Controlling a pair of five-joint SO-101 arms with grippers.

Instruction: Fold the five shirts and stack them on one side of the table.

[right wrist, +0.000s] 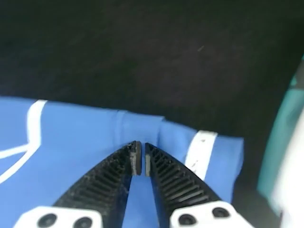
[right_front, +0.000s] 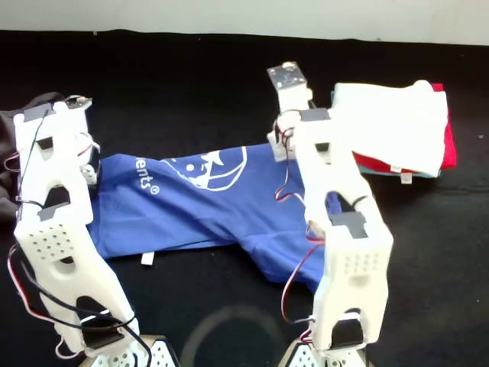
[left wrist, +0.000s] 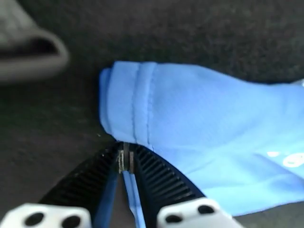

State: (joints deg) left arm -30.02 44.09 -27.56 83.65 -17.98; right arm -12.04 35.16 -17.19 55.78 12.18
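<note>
A blue shirt [right_front: 199, 206] with white print lies folded across the middle of the black table [right_front: 168, 76]. My left gripper [right_front: 92, 170] is at the shirt's left end. In the left wrist view that gripper [left wrist: 124, 164] is shut on a thin edge of the blue shirt [left wrist: 199, 109], beside a folded hem. My right gripper [right_front: 276, 149] is at the shirt's far right part. In the right wrist view it [right wrist: 140, 156] is shut on the blue shirt [right wrist: 80, 133] near a white stripe.
A stack of folded shirts sits at the back right: white [right_front: 393, 126] on top, red [right_front: 447, 149] and teal [right_front: 382, 174] below. The teal edge [right wrist: 280, 152] is close to my right gripper. A dark grey garment [right_front: 9, 176] lies at the left edge, and the grey garment [left wrist: 28, 47] is near my left gripper.
</note>
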